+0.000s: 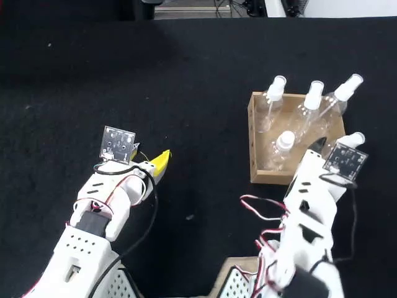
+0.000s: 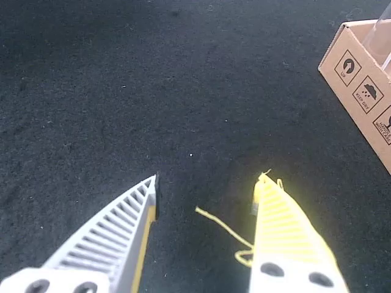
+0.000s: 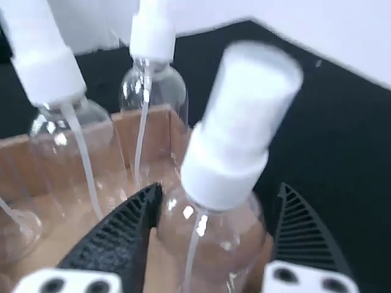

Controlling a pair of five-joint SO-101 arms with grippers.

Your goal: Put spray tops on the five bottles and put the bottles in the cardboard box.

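Observation:
The cardboard box point(image 1: 255, 136) stands right of centre on the black cloth. Three clear bottles with white spray tops point(image 1: 276, 87) point(image 1: 315, 93) point(image 1: 348, 85) lean on its far wall, and a fourth point(image 1: 285, 141) stands inside. My right gripper point(image 3: 217, 195) is at the box's near right corner, open, with its black fingers point(image 3: 131, 213) on either side of a fifth capped bottle point(image 3: 235, 146); a small gap shows beside one finger. That bottle's cap point(image 1: 355, 139) pokes out past the right wrist. My left gripper point(image 2: 208, 183) is open over bare cloth, left of the box point(image 2: 360, 85).
Wide bare black cloth lies left of and behind the box. A small speck point(image 1: 190, 217) sits on the cloth between the arms. A loose yellow thread point(image 2: 223, 226) hangs off the left gripper's yellow finger. The table's far edge point(image 1: 205, 17) runs along the top.

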